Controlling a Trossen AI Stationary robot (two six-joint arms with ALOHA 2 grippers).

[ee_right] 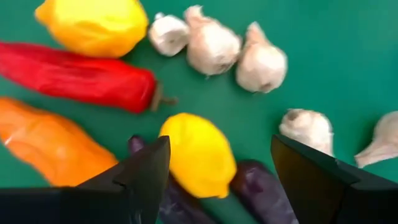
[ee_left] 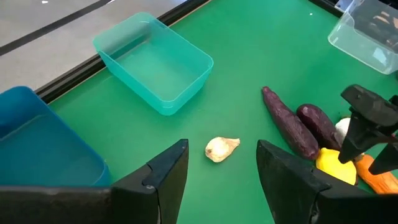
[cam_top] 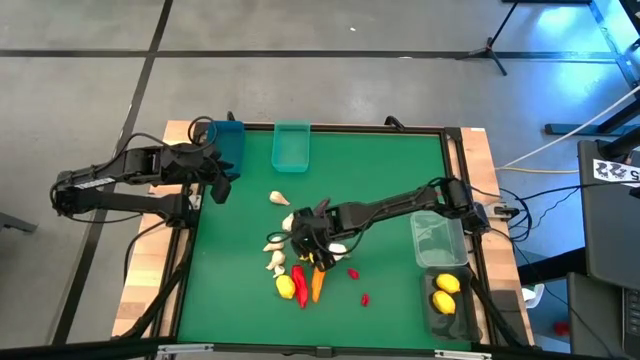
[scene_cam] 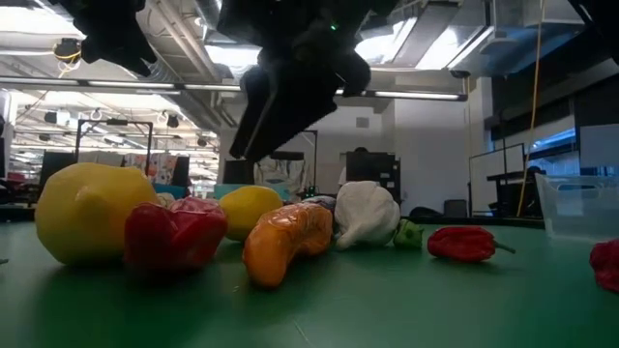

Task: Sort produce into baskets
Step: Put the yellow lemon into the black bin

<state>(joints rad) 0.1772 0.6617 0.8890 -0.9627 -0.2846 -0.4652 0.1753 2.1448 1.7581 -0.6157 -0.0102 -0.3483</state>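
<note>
A: What are the right gripper's [ee_right: 214, 171] fingers doing?

B: They are standing apart, gripping nothing, and hanging just above a yellow lemon [ee_right: 198, 155] in the produce pile. That lemon is lying against two dark purple eggplants [ee_right: 264, 190]. Beside it are sitting a long red chili pepper [ee_right: 81, 78], an orange carrot [ee_right: 53, 146], a second lemon [ee_right: 93, 25] and several garlic bulbs [ee_right: 214, 46].

A: And the arm's pose?

B: The right arm [cam_top: 400, 207] is stretching from the tabletop's [cam_top: 380, 170] right edge toward the middle, wrist bent down over the pile.

A: The left gripper [ee_left: 221, 165]?

B: Its fingers are parted a little and holding nothing. The left arm [cam_top: 120, 180] is waiting at the left edge, next to the blue basket [cam_top: 228, 140], looking over a lone garlic bulb [ee_left: 221, 149].

A: Where are the baskets sitting?

B: The teal-green basket [cam_top: 291, 146] is resting beside the blue one at the far edge. The clear basket [cam_top: 438, 238] is standing at the right side, and the dark grey basket [cam_top: 452, 312] next to it is holding two lemons [cam_top: 446, 292]. Two small red peppers [cam_top: 359, 285] are lying apart from the pile.
</note>
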